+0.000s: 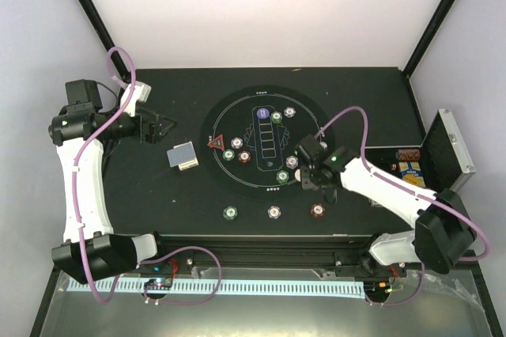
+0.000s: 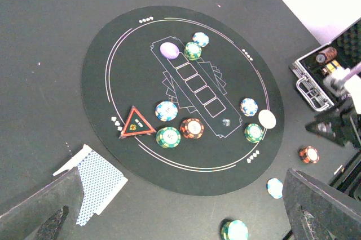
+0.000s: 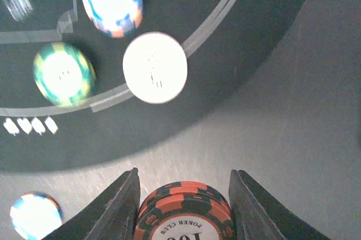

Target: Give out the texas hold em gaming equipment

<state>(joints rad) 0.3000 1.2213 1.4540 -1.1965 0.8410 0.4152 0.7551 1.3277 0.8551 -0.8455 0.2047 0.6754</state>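
Right gripper [image 3: 183, 186]: fingers closed against both sides of a red stack [image 3: 183, 217], over bare table [image 3: 304, 138] just outside the mat [image 2: 113, 82]; the number of chips in the stack could not be told.
White disc [image 3: 155, 68], one: on the mat, just ahead of the fingertips.
Green chips [image 3: 62, 74], four: one ahead and left of the fingers, two farther across the mat, one off it well to the left.
White chips [image 3: 111, 0], four: one beyond the disc, two farther on, one off the mat near the fingers' left.
Red chips [image 2: 192, 128], two: one mid-mat, one off the mat near the fingers.
Purple disc [image 2: 169, 50], one, and triangle [image 2: 135, 123], one: across the mat from the fingers.
Left gripper [image 1: 162, 127]: wide open, empty.
Cards [image 2: 96, 181], one pile: near one of its fingers.
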